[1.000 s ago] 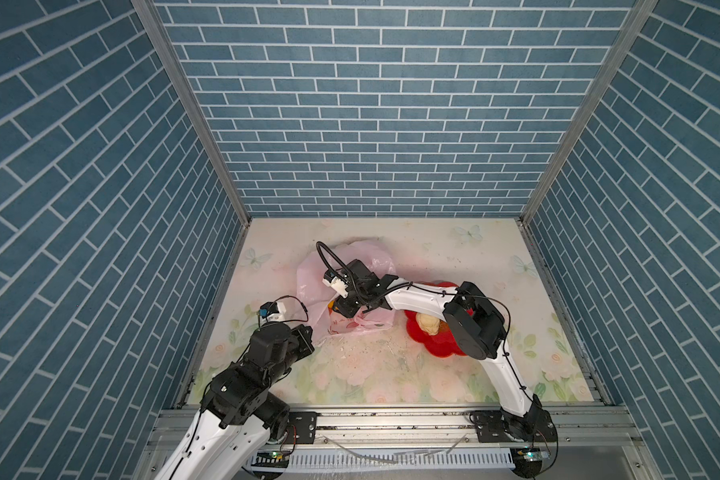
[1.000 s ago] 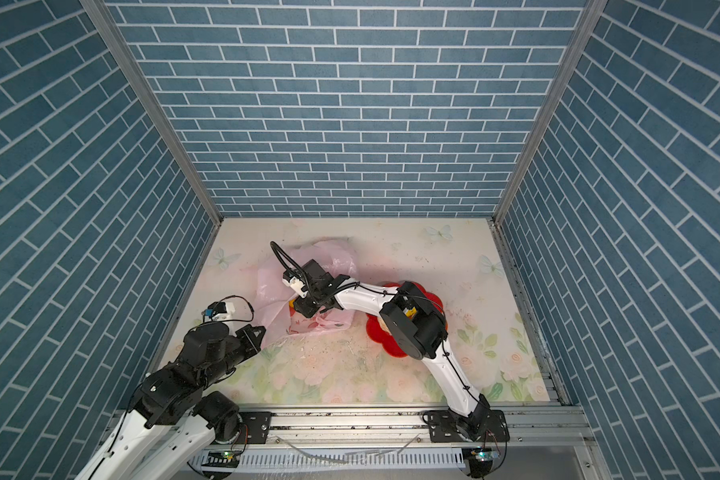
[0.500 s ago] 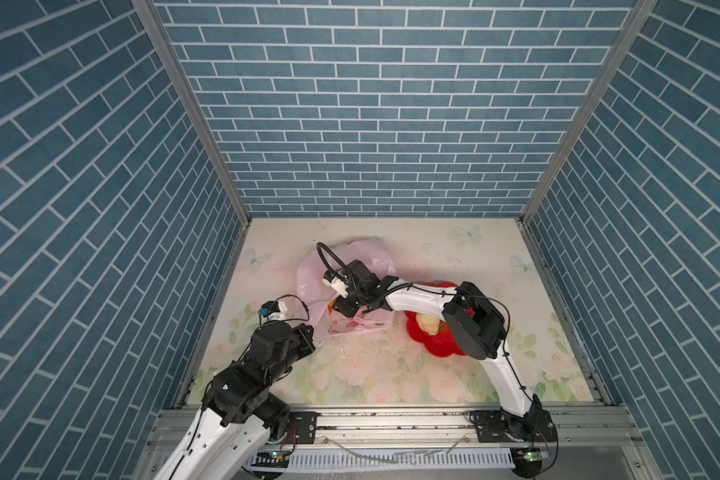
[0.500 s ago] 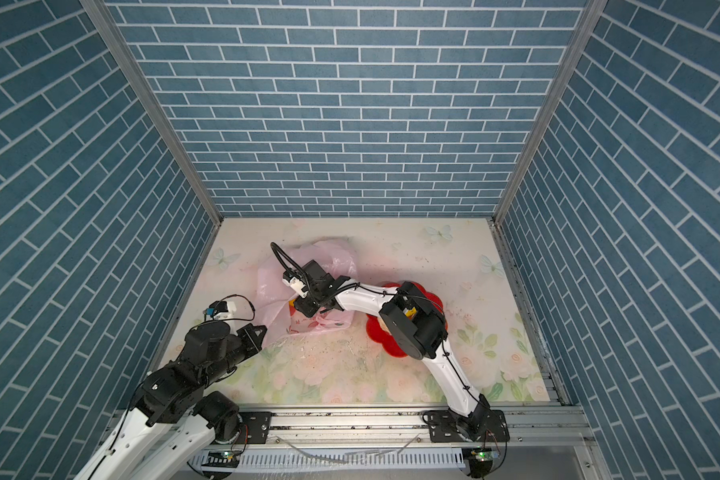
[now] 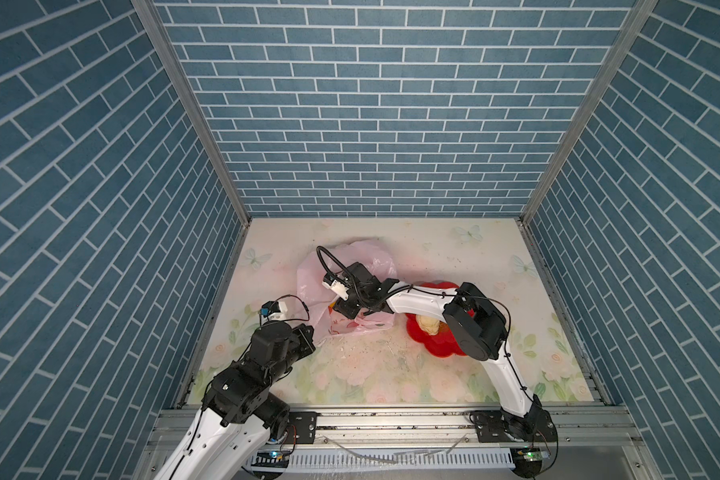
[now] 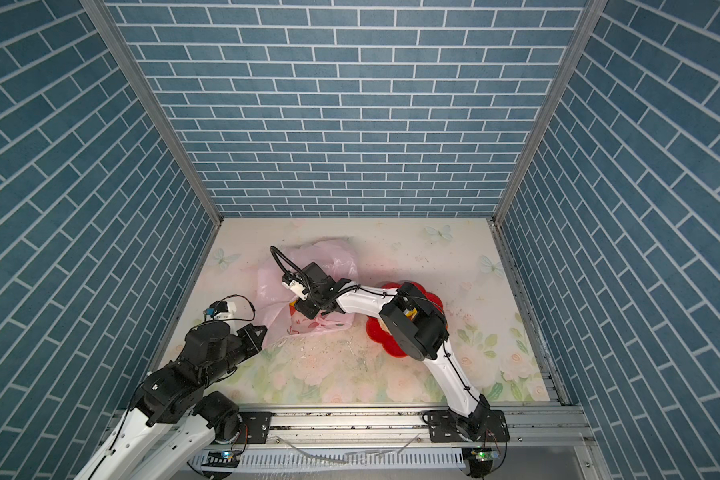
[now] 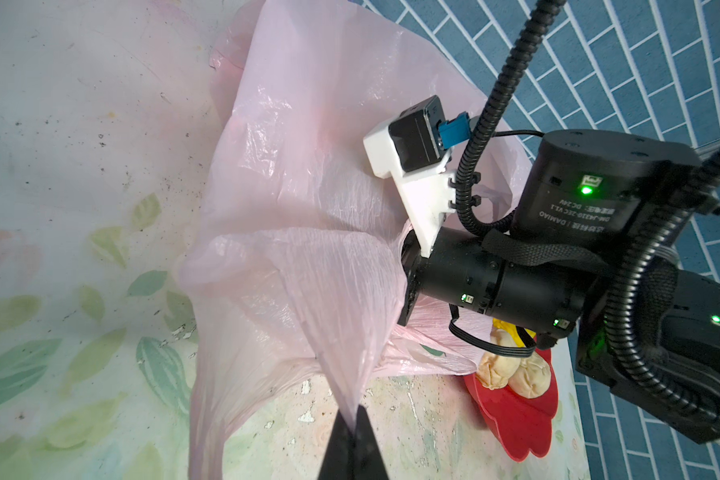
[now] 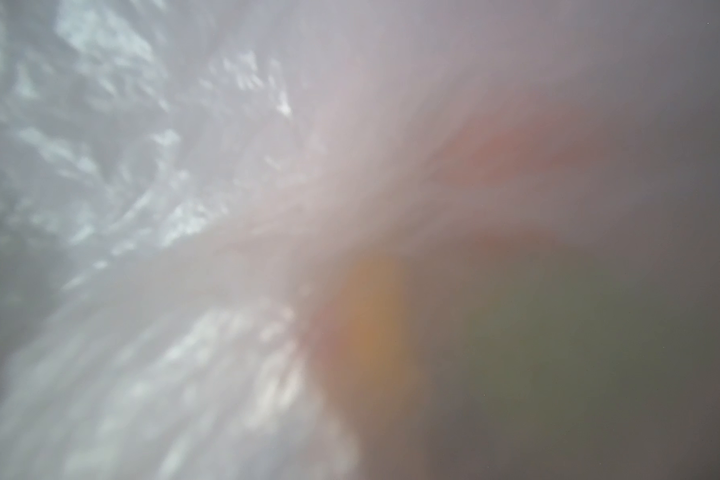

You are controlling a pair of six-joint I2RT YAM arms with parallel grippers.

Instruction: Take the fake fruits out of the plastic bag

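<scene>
Thin pale-pink plastic bag (image 7: 308, 199): translucent film, crinkled, glossy along the creases.
Red flower-shaped plastic dish (image 7: 516, 419): smooth, shiny.
Two cream lumpy fake fruits (image 7: 497, 370): matt skin.
Floral-printed table top (image 7: 59, 124): matt, scuffed, speckled, print flaking.
Front rail (image 5: 391, 419): bare brushed metal.
White arm shell (image 5: 416, 303): smooth, glossy; joints matt black.

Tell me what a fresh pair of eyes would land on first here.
The pale-pink plastic bag lies left of centre on the table. The left gripper is pinched shut on a fold of its film, and the right gripper is buried in its mouth. Next comes the red dish right of the bag, holding two cream fruits, half under the right arm.
</scene>
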